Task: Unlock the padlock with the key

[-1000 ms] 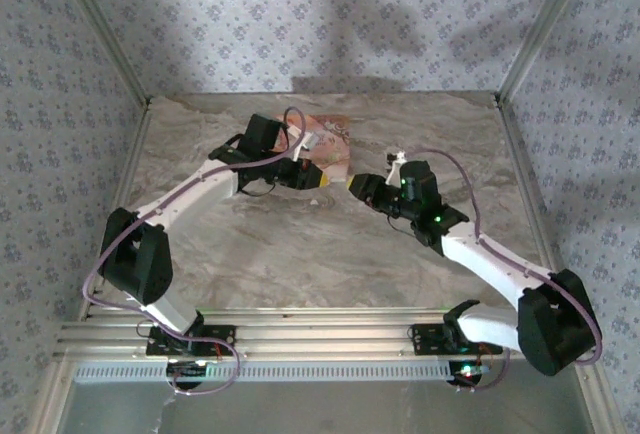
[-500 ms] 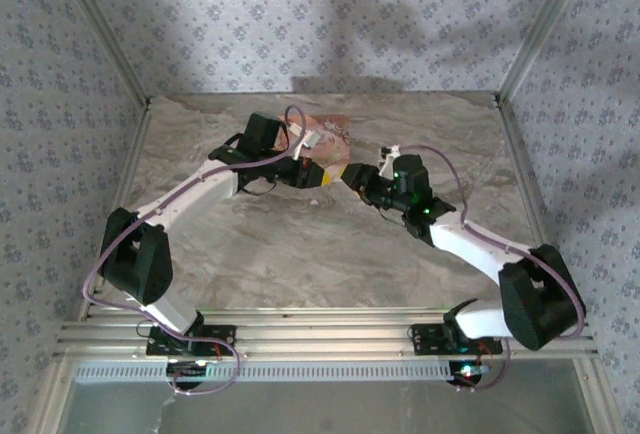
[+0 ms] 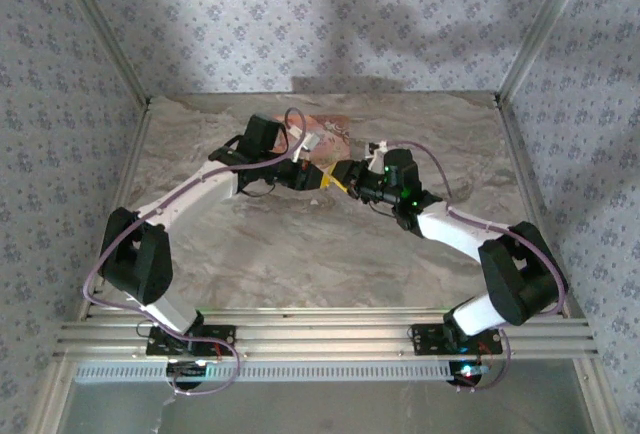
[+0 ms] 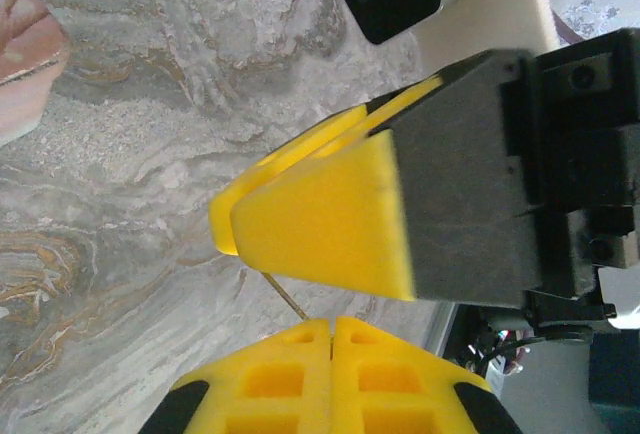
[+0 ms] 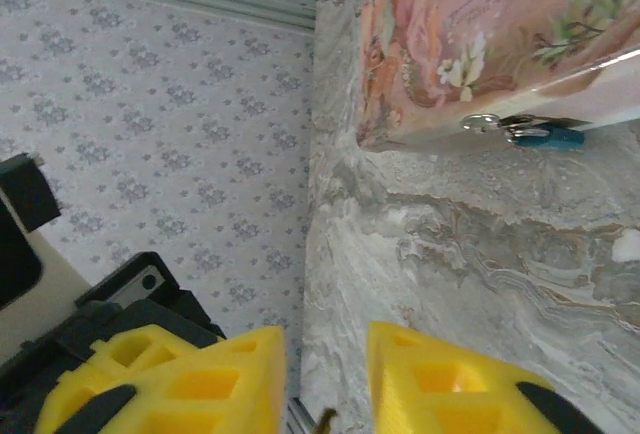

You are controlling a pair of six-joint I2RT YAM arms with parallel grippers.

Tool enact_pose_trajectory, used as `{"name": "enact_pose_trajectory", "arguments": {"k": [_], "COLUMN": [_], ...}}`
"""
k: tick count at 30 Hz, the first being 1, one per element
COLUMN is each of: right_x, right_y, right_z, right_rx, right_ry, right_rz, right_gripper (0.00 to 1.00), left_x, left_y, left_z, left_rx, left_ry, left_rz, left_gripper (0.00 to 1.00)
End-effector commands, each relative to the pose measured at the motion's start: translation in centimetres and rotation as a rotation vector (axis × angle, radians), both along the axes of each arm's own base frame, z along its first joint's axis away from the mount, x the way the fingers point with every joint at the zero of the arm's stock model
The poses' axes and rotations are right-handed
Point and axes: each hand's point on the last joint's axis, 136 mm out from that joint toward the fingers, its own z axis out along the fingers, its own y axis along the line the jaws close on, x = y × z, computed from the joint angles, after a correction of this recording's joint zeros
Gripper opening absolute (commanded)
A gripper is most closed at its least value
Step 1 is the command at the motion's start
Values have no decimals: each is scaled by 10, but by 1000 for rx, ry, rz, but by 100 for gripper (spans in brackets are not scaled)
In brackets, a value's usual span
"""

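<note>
Facing each other over the table point(image 3: 300, 254), nearer its far edge than its near one, your two grippers sit almost tip to tip.

Your left gripper point(image 4: 330, 326) has its yellow fingers point(image 4: 275, 379) pressed flat together. They pinch the key point(image 4: 284, 294), a thin tan sliver that pokes out of the seam toward the other arm.

Your right gripper point(image 5: 325, 332) is spread, with a clear gap between its fingers. In its wrist view the key's tip shows low in that gap. In the left wrist view the key's free end reaches just under the right gripper's nearer finger — you cannot tell whether they touch.

The padlock point(image 5: 548, 137) lies on the table against the side of the pink box point(image 5: 500, 24), a small metal ring point(image 5: 481, 122) just beside it — apart from both grippers. The box sits near the middle of the table's far edge.
</note>
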Motion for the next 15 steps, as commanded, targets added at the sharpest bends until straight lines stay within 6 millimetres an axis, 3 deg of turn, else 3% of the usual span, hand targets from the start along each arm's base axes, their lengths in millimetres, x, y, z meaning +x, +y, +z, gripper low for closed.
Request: {"name": "enact_pose_trajectory", "arguments": {"k": [1,4,12,15], "right_x": [1,1,-2,-3], "right_y": [6,1,0,0], "right_z": [21,20,22,16], "right_rx": [41,33,32,24], "right_ry": [-35,-29,-13,10], "right_rz": [15,-4,15,14], "right_gripper": [39,48,48,54], "left_x": [-8,-7,-8,-8], "left_y": [-1,0,1,1], "left_z": [8,8,7,10], "left_rx": [-18,-17,-22,-36], "left_ry": [-19,-21,-21,-36], "left_rz": [-37,-37,-39,-40], "left_gripper": [0,0,0,0]}}
